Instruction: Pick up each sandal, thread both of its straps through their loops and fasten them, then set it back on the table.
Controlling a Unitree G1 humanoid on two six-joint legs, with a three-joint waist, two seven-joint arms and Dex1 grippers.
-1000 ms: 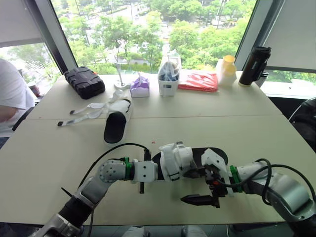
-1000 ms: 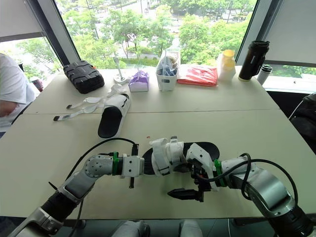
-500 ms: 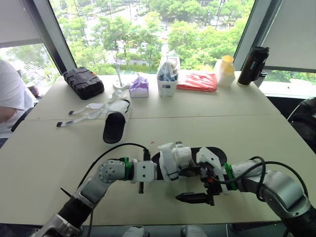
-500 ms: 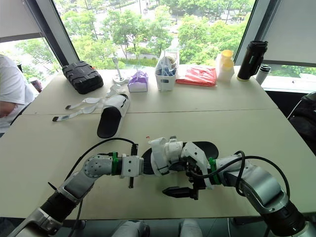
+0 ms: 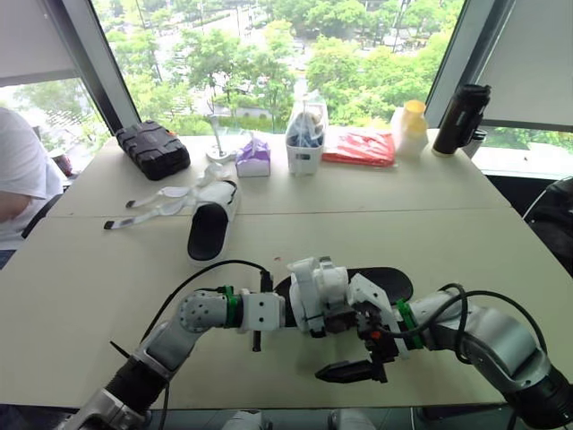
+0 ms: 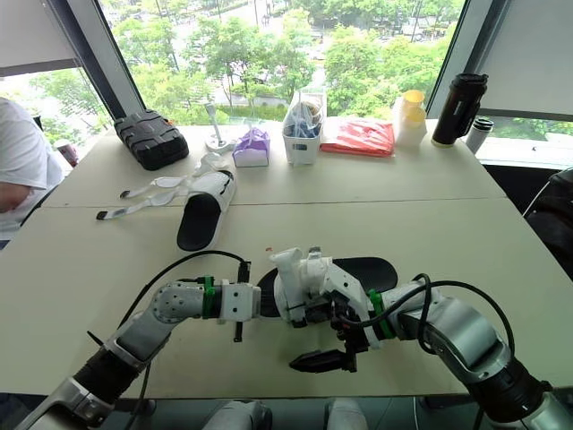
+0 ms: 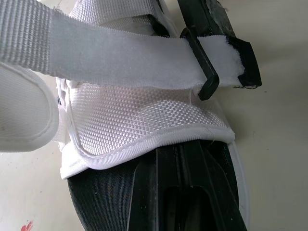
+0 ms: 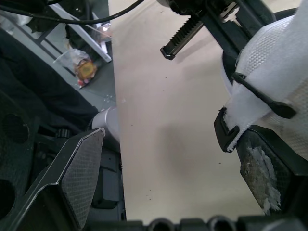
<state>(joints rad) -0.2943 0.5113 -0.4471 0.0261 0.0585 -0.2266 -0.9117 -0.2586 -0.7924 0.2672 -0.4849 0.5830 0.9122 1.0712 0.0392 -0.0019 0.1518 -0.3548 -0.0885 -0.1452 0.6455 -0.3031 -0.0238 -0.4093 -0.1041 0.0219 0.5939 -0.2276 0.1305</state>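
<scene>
near sandal (image 5: pixel 387 282) lies at the front edge of the table (image 5: pixel 107 296). right pincer (image 8: pixel 171 139) stands wide apart, the strap (image 7: pixel 120 57) end, through its loop (image 7: pixel 207 72), touching one pad (image 8: pixel 260 173); left pincer (image 7: pixel 180 192) is shut. likely risk: unclamped, the strap slips back out before fastening.

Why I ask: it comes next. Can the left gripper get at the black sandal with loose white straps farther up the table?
Probably not yet: the left gripper is busy at the near black-soled sandal. Nothing stands between it and the far black sandal with loose white straps.
</scene>
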